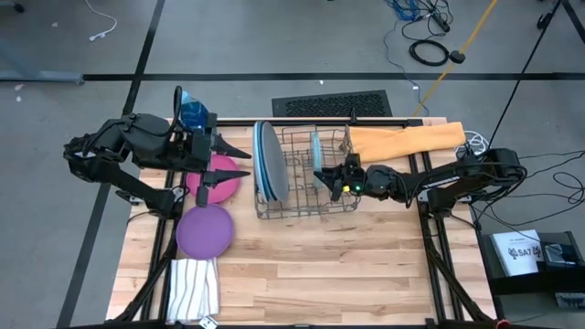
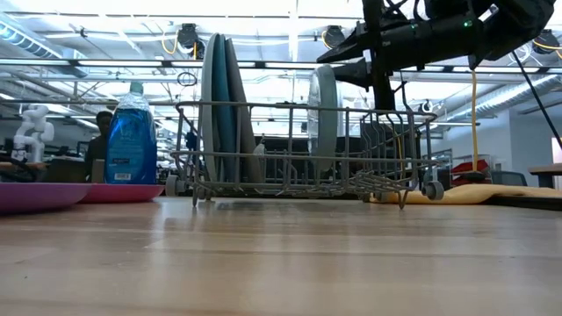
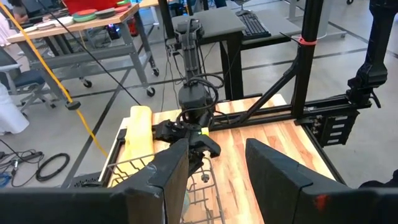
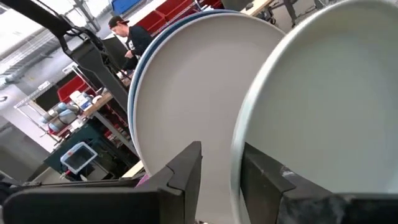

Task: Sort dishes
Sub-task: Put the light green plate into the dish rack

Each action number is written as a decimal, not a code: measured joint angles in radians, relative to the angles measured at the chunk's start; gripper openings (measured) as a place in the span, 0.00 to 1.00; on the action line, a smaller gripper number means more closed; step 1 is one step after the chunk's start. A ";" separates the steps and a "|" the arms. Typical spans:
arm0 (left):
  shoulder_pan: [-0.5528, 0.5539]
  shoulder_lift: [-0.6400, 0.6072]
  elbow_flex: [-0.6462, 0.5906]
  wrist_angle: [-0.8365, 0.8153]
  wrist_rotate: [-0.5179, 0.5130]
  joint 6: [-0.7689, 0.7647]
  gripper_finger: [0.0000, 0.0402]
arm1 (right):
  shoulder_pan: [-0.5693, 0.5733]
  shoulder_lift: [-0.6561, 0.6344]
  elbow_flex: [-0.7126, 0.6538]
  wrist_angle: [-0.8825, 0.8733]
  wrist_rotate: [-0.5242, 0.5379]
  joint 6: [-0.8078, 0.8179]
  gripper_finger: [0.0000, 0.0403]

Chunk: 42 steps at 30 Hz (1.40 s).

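The left claw (image 1: 239, 162) is released above the magenta plate (image 1: 224, 175), with the purple plate (image 1: 204, 230) nearby on the counter (image 1: 347, 265). Three large plates (image 1: 270, 163) stand in the wire rack (image 1: 302, 212). The right claw (image 1: 320, 175) is part open around the rim of the pale teal plate (image 1: 316, 155), upright there.

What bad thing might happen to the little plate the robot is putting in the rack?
The right gripper has its fingers on either side of the pale teal plate's rim, standing on edge in the wire dish rack. If it lets go before the plate sits between the wires, the plate might tip over. Pulling back crookedly might drag the plate, or nudge the rack with its three large plates.
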<state>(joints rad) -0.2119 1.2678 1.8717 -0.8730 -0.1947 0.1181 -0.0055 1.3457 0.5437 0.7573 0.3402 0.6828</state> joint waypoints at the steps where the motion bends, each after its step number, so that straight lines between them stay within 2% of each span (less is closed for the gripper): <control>1: 0.000 0.000 0.000 0.000 0.000 0.000 0.40 | 0.001 0.000 0.001 -0.001 0.000 -0.001 0.25; 8: 0.000 0.000 0.000 0.000 0.000 0.000 0.40 | 0.001 0.000 0.001 -0.035 -0.006 0.007 0.30; 12: 0.000 0.000 0.000 0.000 0.000 0.000 0.40 | 0.001 0.000 0.001 -0.036 -0.006 -0.009 0.29; 17: 0.000 0.000 0.000 0.000 0.000 0.000 0.40 | 0.001 0.000 0.001 -0.050 -0.006 -0.019 0.20; 24: 0.000 0.001 0.000 0.000 0.000 0.000 0.40 | 0.001 0.000 0.001 -0.062 -0.004 -0.047 0.02; 30: 0.000 0.010 0.000 0.001 0.000 -0.001 0.40 | 0.001 0.000 0.001 -0.063 -0.010 -0.084 0.01; 35: 0.000 0.019 0.000 0.001 0.000 -0.001 0.40 | -0.001 0.000 0.001 -0.053 -0.073 -0.125 0.01; 42: 0.000 0.025 0.000 0.004 0.000 0.000 0.40 | -0.061 0.000 0.001 -0.079 -0.261 -0.159 0.00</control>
<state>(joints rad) -0.2119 1.2926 1.8717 -0.8694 -0.1947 0.1178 -0.0670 1.3460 0.5446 0.6779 0.0793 0.5237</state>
